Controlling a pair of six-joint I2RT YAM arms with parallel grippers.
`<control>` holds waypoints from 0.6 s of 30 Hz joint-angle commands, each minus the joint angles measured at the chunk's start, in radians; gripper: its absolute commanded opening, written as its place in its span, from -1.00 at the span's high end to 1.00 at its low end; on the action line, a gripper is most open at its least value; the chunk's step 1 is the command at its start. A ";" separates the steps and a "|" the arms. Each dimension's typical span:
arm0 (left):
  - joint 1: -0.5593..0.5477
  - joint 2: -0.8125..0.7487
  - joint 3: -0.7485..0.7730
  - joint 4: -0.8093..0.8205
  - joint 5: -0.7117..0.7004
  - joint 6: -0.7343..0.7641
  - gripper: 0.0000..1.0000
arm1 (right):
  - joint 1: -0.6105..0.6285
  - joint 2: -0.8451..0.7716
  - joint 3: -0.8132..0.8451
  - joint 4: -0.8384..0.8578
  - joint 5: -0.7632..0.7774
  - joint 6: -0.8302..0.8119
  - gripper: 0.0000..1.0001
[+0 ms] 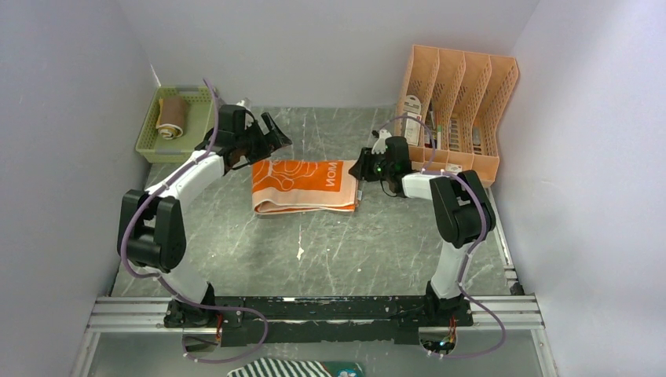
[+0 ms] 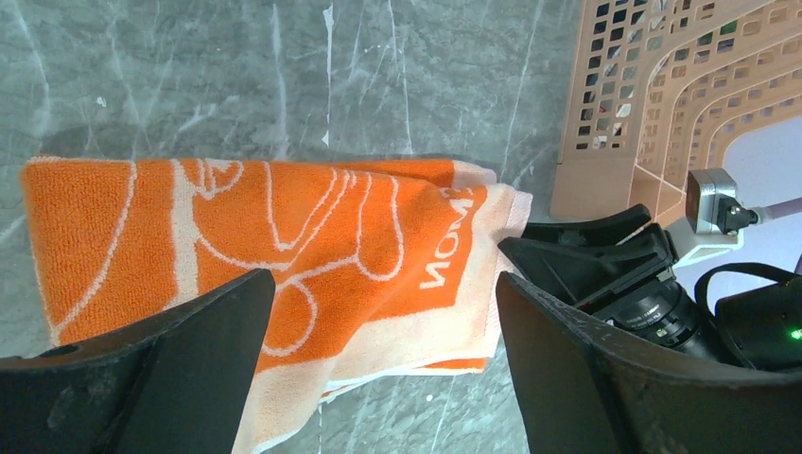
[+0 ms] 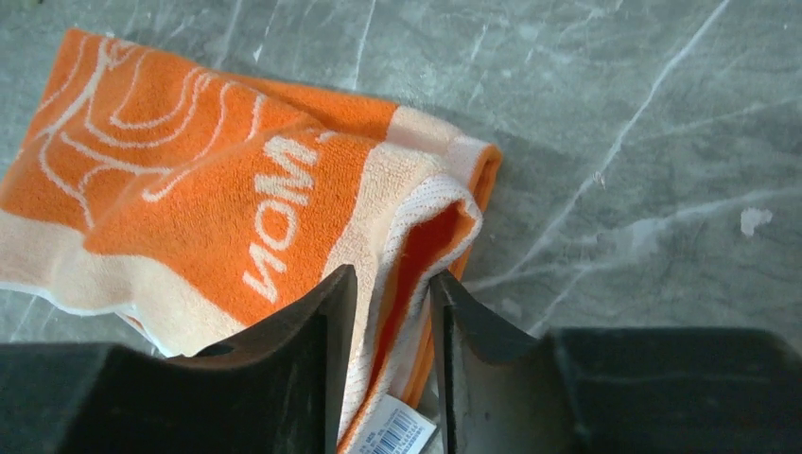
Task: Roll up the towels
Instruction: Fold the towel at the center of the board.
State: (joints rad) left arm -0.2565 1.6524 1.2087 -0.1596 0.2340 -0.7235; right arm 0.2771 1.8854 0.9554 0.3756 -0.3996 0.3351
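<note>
The orange towel (image 1: 302, 184) with white cartoon lines and "NOM" lettering lies folded flat in the middle of the table. My left gripper (image 1: 271, 135) hovers over its far left corner, open wide and empty. In the left wrist view the towel (image 2: 284, 236) lies below the spread jaws of the left gripper (image 2: 385, 284). My right gripper (image 1: 361, 169) is at the towel's right edge. In the right wrist view the right gripper (image 3: 390, 279) is closing on the towel's folded edge (image 3: 416, 227), beside a barcode tag (image 3: 402, 430). The tan towel (image 1: 170, 116) lies rolled in the green basket (image 1: 149, 133).
An orange file rack (image 1: 459, 110) with small items stands at the back right, close behind the right gripper; it also shows in the left wrist view (image 2: 653, 104). The green basket sits at the back left against the wall. The grey marble table (image 1: 338, 251) lies in front of the towel.
</note>
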 commanded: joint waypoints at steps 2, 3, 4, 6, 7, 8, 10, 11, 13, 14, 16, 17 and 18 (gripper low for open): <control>0.035 -0.051 -0.023 0.010 0.062 0.030 -0.98 | 0.009 0.028 0.040 0.025 -0.031 -0.001 0.46; 0.044 -0.058 -0.027 0.005 0.066 0.035 -0.98 | 0.011 0.030 0.039 0.024 -0.036 0.000 0.55; 0.053 -0.066 -0.032 0.000 0.070 0.038 -0.98 | 0.011 0.033 0.040 0.021 -0.044 0.002 0.65; 0.077 -0.089 -0.047 -0.006 0.082 0.045 -0.98 | 0.015 0.028 0.039 0.015 -0.059 0.010 0.94; 0.091 -0.101 -0.057 -0.008 0.088 0.048 -0.98 | 0.020 0.022 0.053 0.008 -0.062 0.014 1.00; 0.107 -0.116 -0.067 -0.012 0.093 0.053 -0.98 | 0.030 0.014 0.073 -0.004 -0.059 0.016 1.00; 0.149 -0.147 -0.092 -0.017 0.111 0.059 -0.98 | 0.057 -0.001 0.102 -0.044 -0.043 0.019 1.00; 0.172 -0.164 -0.102 -0.021 0.121 0.062 -0.98 | 0.072 -0.003 0.126 -0.071 -0.039 0.025 1.00; 0.220 -0.201 -0.122 -0.036 0.139 0.067 -0.98 | 0.117 -0.001 0.185 -0.123 -0.040 0.044 1.00; 0.247 -0.219 -0.130 -0.048 0.146 0.069 -0.98 | 0.142 0.002 0.218 -0.142 -0.035 0.054 1.00; 0.307 -0.260 -0.137 -0.082 0.156 0.082 -0.98 | 0.198 0.015 0.294 -0.170 -0.024 0.076 1.00; 0.336 -0.280 -0.139 -0.106 0.159 0.091 -0.98 | 0.236 0.027 0.333 -0.184 -0.016 0.088 1.00; 0.370 -0.302 -0.141 -0.127 0.163 0.101 -0.98 | 0.269 0.038 0.371 -0.197 -0.011 0.098 1.00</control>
State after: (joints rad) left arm 0.0212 1.4330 1.0779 -0.2123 0.3485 -0.6678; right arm 0.4320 1.9007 1.1923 0.2375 -0.4252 0.3828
